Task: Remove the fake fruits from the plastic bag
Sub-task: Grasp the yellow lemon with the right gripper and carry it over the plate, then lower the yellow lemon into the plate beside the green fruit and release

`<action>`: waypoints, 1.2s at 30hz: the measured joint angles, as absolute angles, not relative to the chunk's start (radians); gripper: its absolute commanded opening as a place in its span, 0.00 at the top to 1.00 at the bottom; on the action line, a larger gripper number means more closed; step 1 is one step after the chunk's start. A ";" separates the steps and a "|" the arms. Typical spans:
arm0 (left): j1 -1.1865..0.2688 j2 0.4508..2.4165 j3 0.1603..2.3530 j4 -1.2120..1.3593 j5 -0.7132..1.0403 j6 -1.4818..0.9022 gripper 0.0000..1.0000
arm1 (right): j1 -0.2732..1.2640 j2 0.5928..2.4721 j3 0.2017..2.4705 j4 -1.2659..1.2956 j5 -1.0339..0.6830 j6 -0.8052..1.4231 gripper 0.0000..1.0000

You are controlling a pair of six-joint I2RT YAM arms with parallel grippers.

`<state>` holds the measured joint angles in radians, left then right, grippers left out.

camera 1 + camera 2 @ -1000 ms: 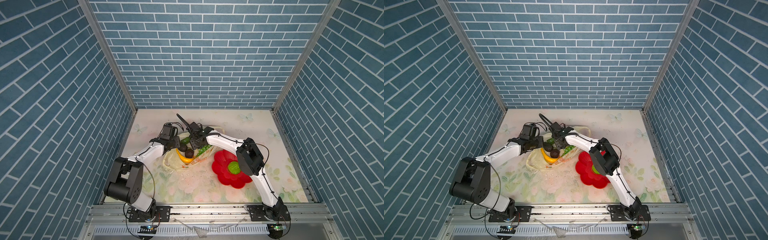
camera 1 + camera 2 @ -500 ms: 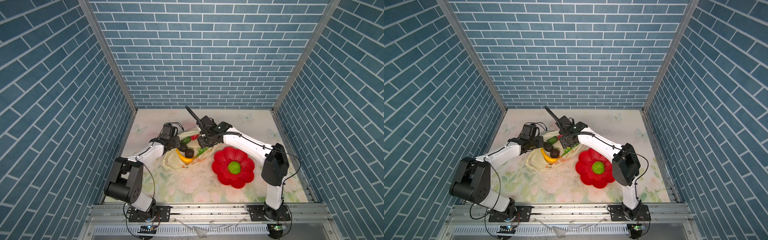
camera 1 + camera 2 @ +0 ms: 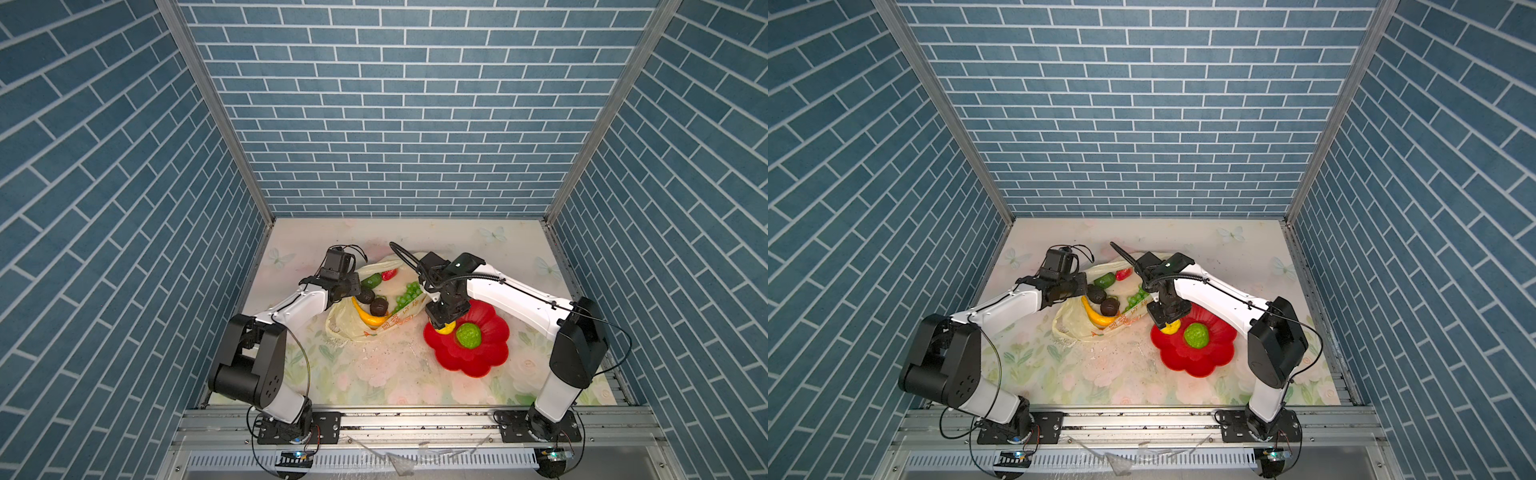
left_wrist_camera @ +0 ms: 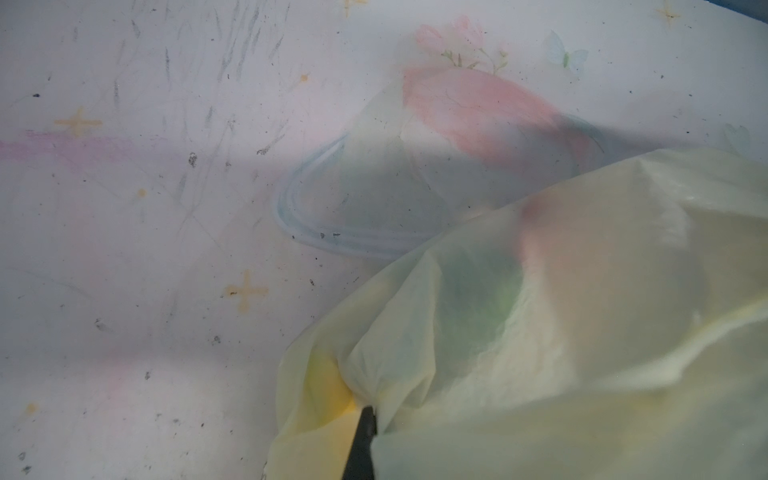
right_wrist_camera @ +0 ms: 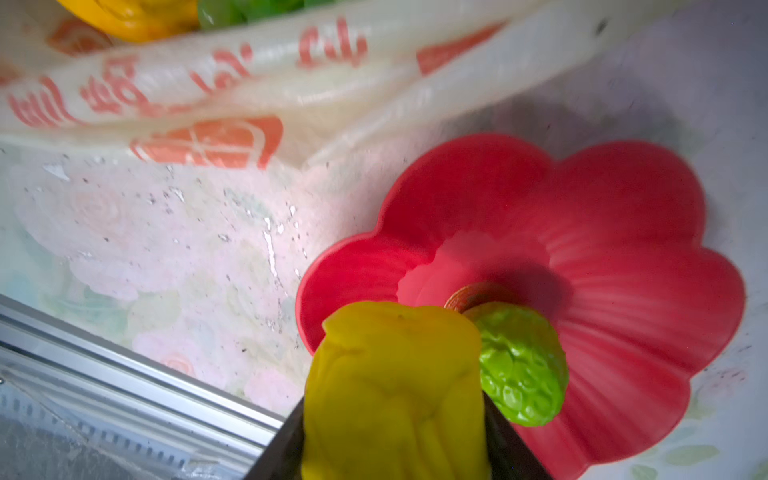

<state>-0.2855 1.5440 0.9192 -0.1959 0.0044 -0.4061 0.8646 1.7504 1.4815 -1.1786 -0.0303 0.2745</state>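
Right gripper (image 3: 443,323): jaws clamped on yellow knobbly fruit (image 5: 395,374), over red plate (image 3: 469,368) edge nearest the bag.
Next move: probably further across the plate while lowering, release beside green knobbly ball (image 3: 468,335) at plate centre.
Left gripper (image 4: 367,415): closed on plastic bag (image 3: 351,326) rim, well apart from plate.
In bag, just beside plate: banana (image 3: 370,319), grapes (image 3: 407,293), strawberry (image 3: 389,274), green fruit (image 3: 371,281), dark pieces (image 3: 379,306).

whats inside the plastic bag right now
In a top view the plastic bag lies open, holding a banana, a grape bunch, two dark brown pieces, a green fruit and a strawberry. Anything under its folds is hidden.
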 measured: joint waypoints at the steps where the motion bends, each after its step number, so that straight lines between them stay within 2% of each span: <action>1: -0.286 1.544 0.919 -0.196 0.004 -0.406 1.00 | 0.865 1.750 1.469 -1.192 -0.038 0.272 0.48; 10: -0.286 1.544 0.919 -0.196 0.004 -0.406 1.00 | 0.865 1.751 1.410 -1.265 -0.069 0.268 0.46; 36: -0.286 1.544 0.919 -0.196 0.004 -0.399 1.00 | 0.866 1.845 1.349 -1.253 -0.042 0.262 0.30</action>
<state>-0.2855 1.5440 0.9192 -0.1963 0.0040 -0.3988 0.8658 1.8446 1.3487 -1.2533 -0.0418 0.2615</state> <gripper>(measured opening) 0.046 0.689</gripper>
